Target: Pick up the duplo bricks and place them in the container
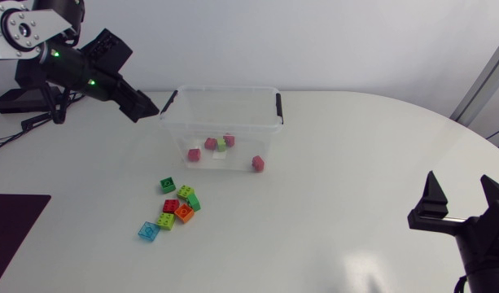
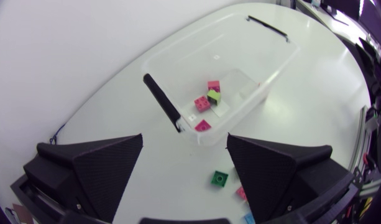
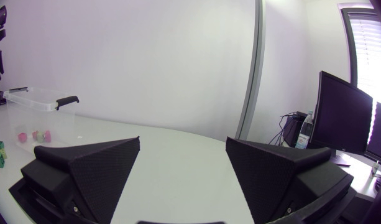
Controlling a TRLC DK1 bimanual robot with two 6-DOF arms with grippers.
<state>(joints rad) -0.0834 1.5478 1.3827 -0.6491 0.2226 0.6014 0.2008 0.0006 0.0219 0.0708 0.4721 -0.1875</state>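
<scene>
item: small plastic duplo bricks (image 1: 177,207), mixed colours. a loose cluster lies on the white desk (image 1: 355,163) just in front of the container: dark green brick (image 1: 168,185), orange brick (image 1: 184,212), light blue brick (image 1: 147,231), with red and lime ones between.
stowed: several pink bricks (image 1: 210,143) and one lime-green brick (image 1: 221,146) inside the clear plastic container with black handles (image 1: 225,91).
my left end effector (image 1: 143,106): fingers spread, holding nothing, raised beside the container's left handle.
my right end effector (image 1: 459,194): fingers spread, holding nothing, well apart from bricks and container, at the desk's near right.
</scene>
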